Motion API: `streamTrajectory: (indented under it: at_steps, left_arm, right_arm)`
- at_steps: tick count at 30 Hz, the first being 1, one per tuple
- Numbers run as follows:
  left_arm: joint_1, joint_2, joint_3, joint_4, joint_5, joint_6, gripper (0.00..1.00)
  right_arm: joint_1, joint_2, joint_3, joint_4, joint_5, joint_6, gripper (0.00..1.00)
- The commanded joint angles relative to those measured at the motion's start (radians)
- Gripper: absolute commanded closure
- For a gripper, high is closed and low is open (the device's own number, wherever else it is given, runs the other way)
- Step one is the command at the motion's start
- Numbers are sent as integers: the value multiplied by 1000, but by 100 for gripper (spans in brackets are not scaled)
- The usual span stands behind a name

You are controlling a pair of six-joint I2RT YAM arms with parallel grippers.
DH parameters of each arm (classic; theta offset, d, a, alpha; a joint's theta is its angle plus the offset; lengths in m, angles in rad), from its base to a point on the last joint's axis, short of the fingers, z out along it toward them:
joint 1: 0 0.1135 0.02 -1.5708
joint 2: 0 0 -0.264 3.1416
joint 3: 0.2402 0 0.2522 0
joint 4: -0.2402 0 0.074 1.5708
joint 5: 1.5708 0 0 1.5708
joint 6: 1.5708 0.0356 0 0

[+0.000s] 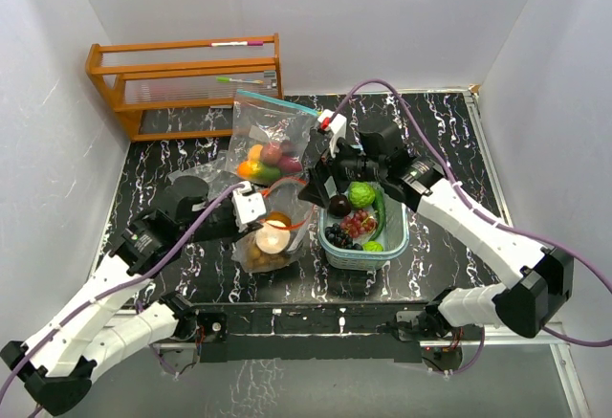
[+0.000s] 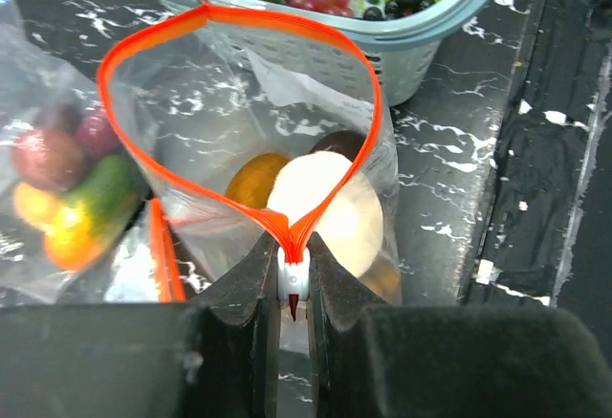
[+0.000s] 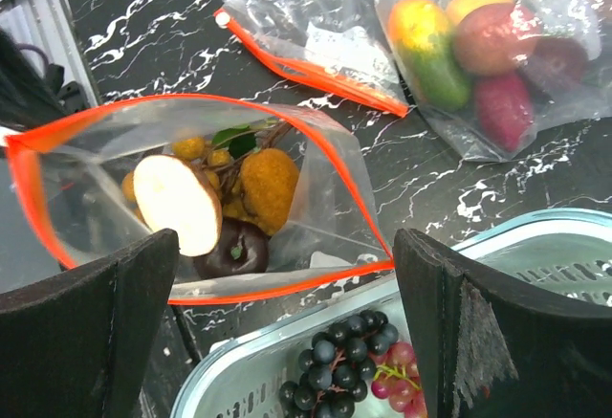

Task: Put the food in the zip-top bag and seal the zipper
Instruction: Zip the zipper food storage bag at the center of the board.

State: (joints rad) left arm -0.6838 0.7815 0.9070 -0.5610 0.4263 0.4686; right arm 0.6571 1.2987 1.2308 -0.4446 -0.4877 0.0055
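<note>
The left jaws are clenched on one end of the orange zipper of a clear plastic zip-top bag (image 2: 376, 107), pinching the two strips together and holding the mouth up in a rounded loop. The right jaws are released, spread wide and empty, and hang over that open mouth where it meets the teal plastic lattice basket (image 1: 405, 231).

Some food is already in the bag: a pale round cut-faced piece (image 3: 177, 203), a brown knobbly piece (image 3: 268, 188) and a dark red round fruit (image 3: 234, 251). More waits in the basket just right of it, among it dark purple grapes (image 3: 335, 341), red grapes (image 1: 359, 222) and a green leafy vegetable (image 1: 361, 194).

As I read it, the loading is partly done and the next piece must come from the basket. To do that well, the left side should hold the zipper end high so the loop does not sag, and the right should bring one piece over the middle of the mouth and let go low, clear of the orange rim.

The left wrist view alone shows the pinch itself. The right wrist view looks straight down into the bag and also shows a flat, empty orange-zippered bag (image 3: 316, 35) beyond it. All three views show a filled clear bag (image 1: 273, 145) farther back, and only the top view shows a wooden rack (image 1: 182, 83) at the far left of the table (image 1: 449, 121).
</note>
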Motion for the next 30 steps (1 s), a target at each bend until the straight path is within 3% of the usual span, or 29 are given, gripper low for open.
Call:
streamTrajectory:
  at_steps: [1, 8, 12, 17, 19, 24, 30]
  left_arm:
    - [-3, -48, 105, -75, -88, 63, 100]
    - [-3, -144, 160, -65, -122, 59, 100]
    - [-3, -161, 184, -76, -180, 79, 100]
    - [-3, -179, 163, -26, -477, 89, 100]
    - [-4, -191, 135, 21, -575, 100, 100]
    - [-3, -186, 51, 99, -655, 116, 100]
    - [-3, -144, -9, 156, -451, 93, 100]
  right_arm:
    - [-2, 48, 96, 13, 50, -43, 2]
    - [-1, 87, 76, 43, 118, -13, 2]
    - [-1, 117, 123, -40, 229, -12, 2]
    - [-1, 62, 138, -204, 521, 2, 2]
    - [-1, 29, 141, -250, 550, -5, 2]
    - [-1, -14, 143, -282, 411, 7, 2]
    - [-1, -147, 31, -149, 87, -62, 2]
